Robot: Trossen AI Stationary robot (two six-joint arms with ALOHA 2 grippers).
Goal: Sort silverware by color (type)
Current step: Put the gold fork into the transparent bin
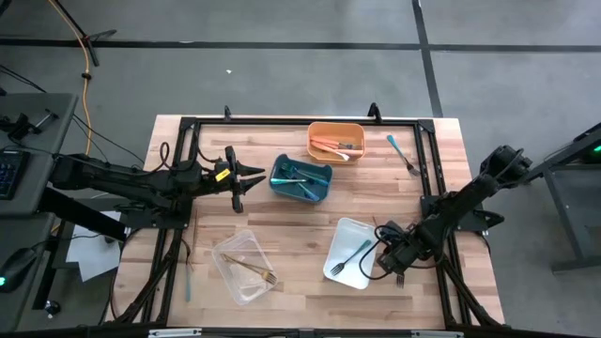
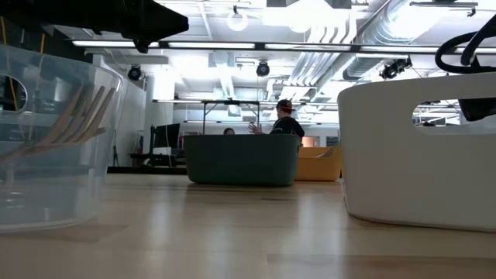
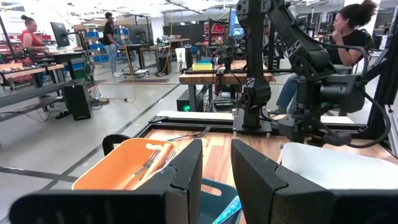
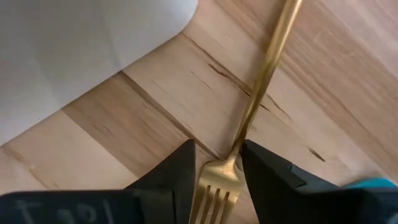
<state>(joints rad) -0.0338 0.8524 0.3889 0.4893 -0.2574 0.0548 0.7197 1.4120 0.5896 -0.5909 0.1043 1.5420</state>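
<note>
Gold-handled metal fork (image 4: 249, 118) lies flat on the wooden table (image 1: 300, 235) at lower right of the high view, your right gripper (image 4: 217, 163) straddling its neck unclosed: squeeze, lift, carry toward the clear plastic bin (image 1: 246, 267).

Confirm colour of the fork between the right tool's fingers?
Gold fork, clearest in the right wrist view.

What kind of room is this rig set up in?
Likely a robotics lab or open workshop: exposed ducts and pipes overhead, workbenches with monitors, people seated or standing at benches, and another bench behind the wooden table.
</note>
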